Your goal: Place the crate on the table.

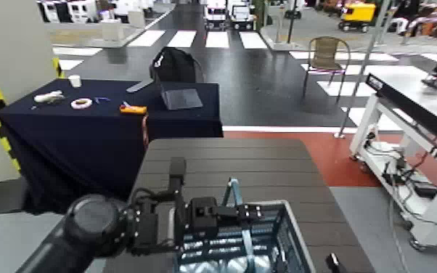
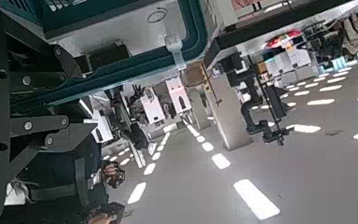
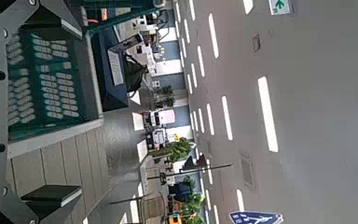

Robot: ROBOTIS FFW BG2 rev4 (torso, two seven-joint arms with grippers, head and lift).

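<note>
Room: glossy dark floor with white painted stripes behind the work area.
Navy-draped table: far left; soft cloth folds, small items on top.
Left gripper: over the crate, closed on its thin handle; blocky black metal.
Handle risk: a smooth, slim teal bar may slide or pivot in the grip, letting the crate swing, since it is hinged.
Crate: at the near part of the brown table; rectangular, blue-grey plastic, lattice walls, pale rim. Whether its base sits fully flat, I cannot tell.
Crate risk: lowered unevenly, 1 edge could land first and tip it; too near the edge, it could overhang.
Brown table: under and beyond the crate; rounded corners, plank-like grooves that might catch a dragged base.
Right gripper: by the crate's right side, 2 fingers wide apart, nothing gripped; closing off-line could shove the wall.
White-framed workbench: far right; straight, hard-edged legs.
</note>
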